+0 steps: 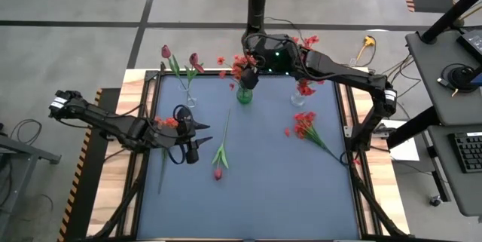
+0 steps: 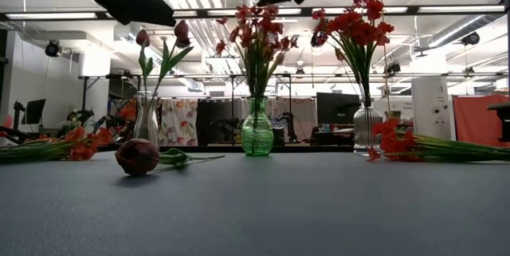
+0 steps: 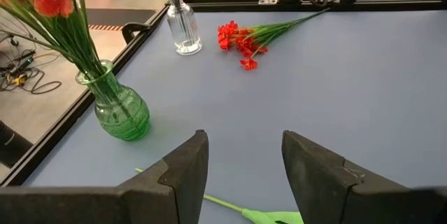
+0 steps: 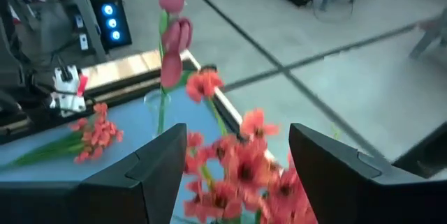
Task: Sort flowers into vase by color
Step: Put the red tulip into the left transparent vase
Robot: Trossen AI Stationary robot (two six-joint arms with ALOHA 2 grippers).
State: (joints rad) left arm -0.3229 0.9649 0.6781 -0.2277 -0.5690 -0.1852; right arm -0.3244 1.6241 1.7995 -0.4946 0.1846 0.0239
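Low and left wrist views reveal green vase's (image 2: pixel 256 132) ribbing.

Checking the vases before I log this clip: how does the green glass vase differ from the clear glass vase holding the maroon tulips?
The green glass vase is tinted, round-bellied and textured; the clear glass vase with maroon tulips is colourless and slimmer. The green one holds a cluster of red blooms, the clear one only tulip buds. Seen from above, the green one stands near mid-table at the far edge, the clear one further left. Both stand upright.

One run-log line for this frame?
left hand: open, empty, over mat | right hand: open, above green vase | tulip: lying loose
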